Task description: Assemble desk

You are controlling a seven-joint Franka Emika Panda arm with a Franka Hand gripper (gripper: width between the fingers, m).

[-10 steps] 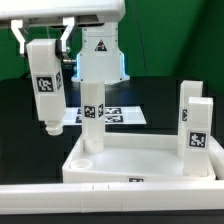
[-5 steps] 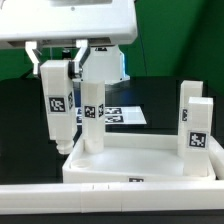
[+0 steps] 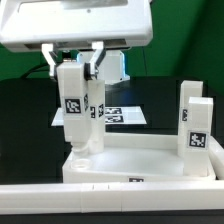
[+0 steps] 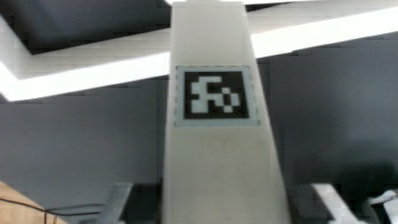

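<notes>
The gripper (image 3: 80, 55) is clamped on the top of a tagged desk leg (image 3: 73, 108), holding it upright over the round corner socket at about eight o'clock on the white tabletop (image 3: 150, 160); whether its foot has touched the socket I cannot tell. Another leg (image 3: 93, 100) stands right behind it, crowding it at one o'clock, with the marker board (image 3: 120, 116) beyond. Two more legs (image 3: 195, 122) stand close together at three o'clock.
</notes>
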